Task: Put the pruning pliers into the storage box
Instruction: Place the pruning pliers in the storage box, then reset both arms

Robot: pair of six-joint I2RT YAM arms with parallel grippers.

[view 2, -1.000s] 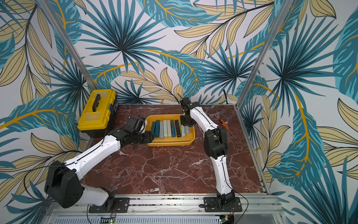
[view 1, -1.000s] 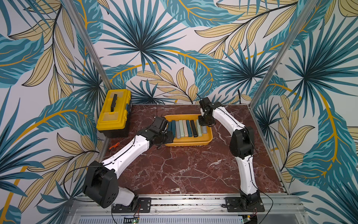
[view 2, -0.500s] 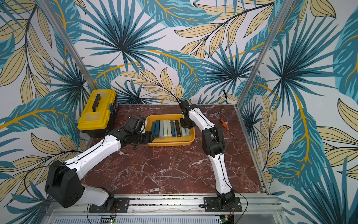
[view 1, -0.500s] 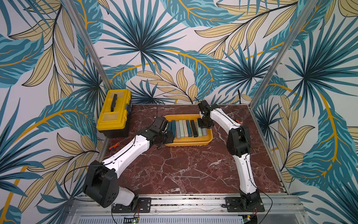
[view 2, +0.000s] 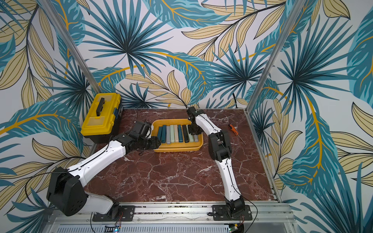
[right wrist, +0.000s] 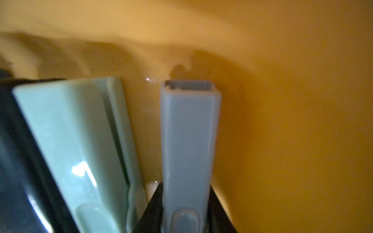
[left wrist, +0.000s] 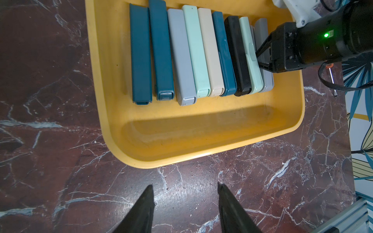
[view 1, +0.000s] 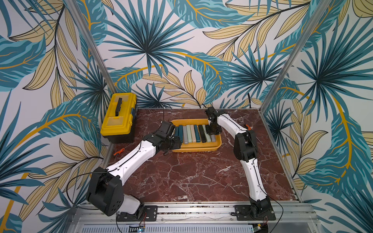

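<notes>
1. Box [view 1: 196, 149]: stands on the desk [view 1: 191, 177].
2. Pliers [left wrist: 181, 54]: lie inside the box in one row, side by side. Order from the box's left: teal, teal, grey, pale green, beige, teal, black, pale green.
3. Grey piece [right wrist: 189, 131]: last in the row, at the box's right end, just beside the pale green one, with a narrow gap between them.
4. Right jaws: closed on the grey piece, inside the box. Whether the piece rests on the box floor cannot be told.
5. Left jaws: partly open, holding nothing, over bare desk just outside the box's left front corner.
6. Toolbox [view 1: 119, 119]: on the desk left of the box, lid shut.
7. Screwdriver [view 2: 234, 130]: on the desk right of the box, apart from it.
</notes>
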